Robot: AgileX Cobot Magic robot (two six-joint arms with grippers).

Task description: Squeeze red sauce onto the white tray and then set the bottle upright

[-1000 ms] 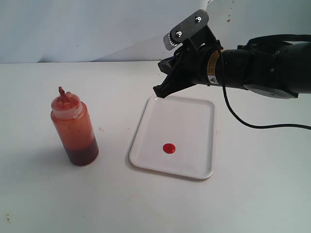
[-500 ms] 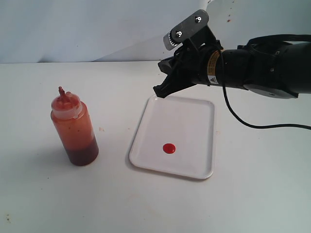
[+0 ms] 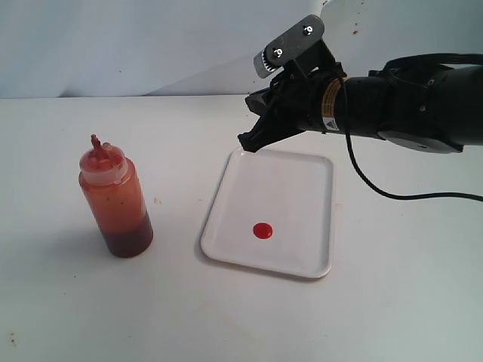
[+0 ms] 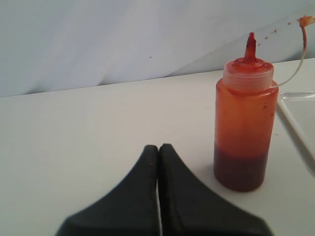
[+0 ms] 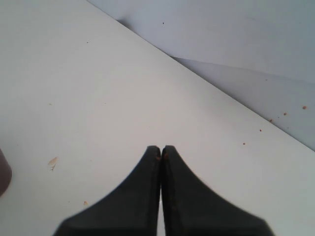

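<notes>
White tabletop [image 3: 392, 302]: bottle [image 3: 115, 202] upright, well apart from right hand [image 3: 248, 143]

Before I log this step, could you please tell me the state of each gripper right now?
Left gripper: closed, holding nothing.
Right gripper: closed, holding nothing.

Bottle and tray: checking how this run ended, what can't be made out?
- Left end effector: outside the exterior view's frame.
- White tray: cut off by the left wrist view's edge, sauce blob unseen there.
- Bottle: a dark sliver at the right wrist view's edge.
- Tethered cap: clipped by the left wrist view's edge; too small in the exterior view.
</notes>
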